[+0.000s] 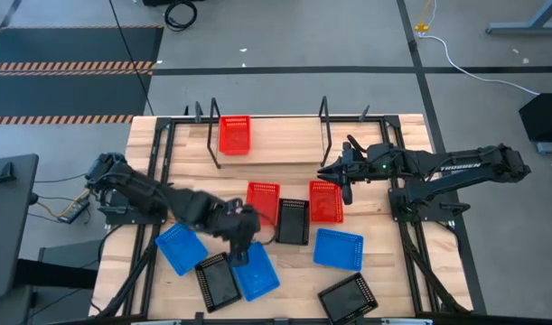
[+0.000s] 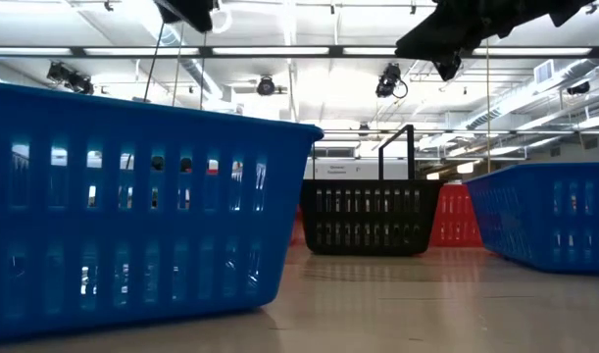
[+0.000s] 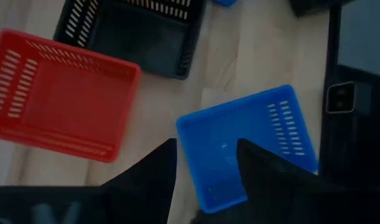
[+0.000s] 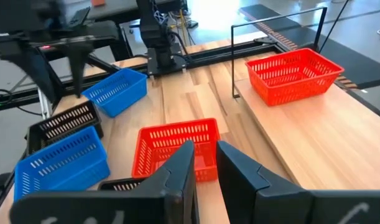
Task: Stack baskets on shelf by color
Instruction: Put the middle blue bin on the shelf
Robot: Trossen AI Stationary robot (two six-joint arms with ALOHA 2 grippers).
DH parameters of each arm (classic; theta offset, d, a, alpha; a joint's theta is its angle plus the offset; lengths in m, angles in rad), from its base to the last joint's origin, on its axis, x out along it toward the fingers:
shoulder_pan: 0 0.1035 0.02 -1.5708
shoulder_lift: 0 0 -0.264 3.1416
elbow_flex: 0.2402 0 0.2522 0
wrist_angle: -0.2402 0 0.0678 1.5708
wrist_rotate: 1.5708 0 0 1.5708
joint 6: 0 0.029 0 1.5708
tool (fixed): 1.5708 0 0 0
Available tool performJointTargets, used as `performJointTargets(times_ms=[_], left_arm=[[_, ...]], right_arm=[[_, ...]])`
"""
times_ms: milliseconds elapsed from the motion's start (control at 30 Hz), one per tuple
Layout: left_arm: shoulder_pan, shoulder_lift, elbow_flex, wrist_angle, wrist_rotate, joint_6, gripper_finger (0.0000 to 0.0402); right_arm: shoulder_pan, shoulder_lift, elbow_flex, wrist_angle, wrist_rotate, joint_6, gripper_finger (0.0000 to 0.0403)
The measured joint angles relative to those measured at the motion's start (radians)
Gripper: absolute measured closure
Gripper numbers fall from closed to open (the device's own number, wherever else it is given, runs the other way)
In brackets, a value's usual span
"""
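Note:
One red basket [image 1: 234, 134] stands on the shelf [image 1: 285, 144] at the table's far side. Two red baskets [image 1: 263, 201] [image 1: 326, 200], three blue ones [image 1: 180, 248] [image 1: 255, 271] [image 1: 338, 249] and three black ones [image 1: 293, 221] [image 1: 218, 282] [image 1: 348, 298] rest on their bottoms on the table. My left gripper [image 1: 242, 242] hangs open, pointing steeply down over the middle blue basket [image 3: 252, 137], clear of it. My right gripper [image 1: 343, 179] hovers by the shelf's right end above a red basket [image 4: 177, 146], its fingers [image 4: 177, 168] slightly apart with nothing between them.
Thin black wire uprights [image 1: 325, 117] stand at both ends of the shelf. Black arm frames [image 1: 411, 208] run along the table's left and right sides. Bare board lies on the shelf to the right of its red basket [image 4: 289, 74].

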Motion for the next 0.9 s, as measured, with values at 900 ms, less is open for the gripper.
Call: performJointTargets(times_ms=[900], left_arm=[[-0.035, 0.309, -0.001, -0.139, -0.034, -0.143, 0.0228]], right_arm=[[0.153, 0.032, -0.001, 0.019, 0.031, 0.075, 0.0328]])
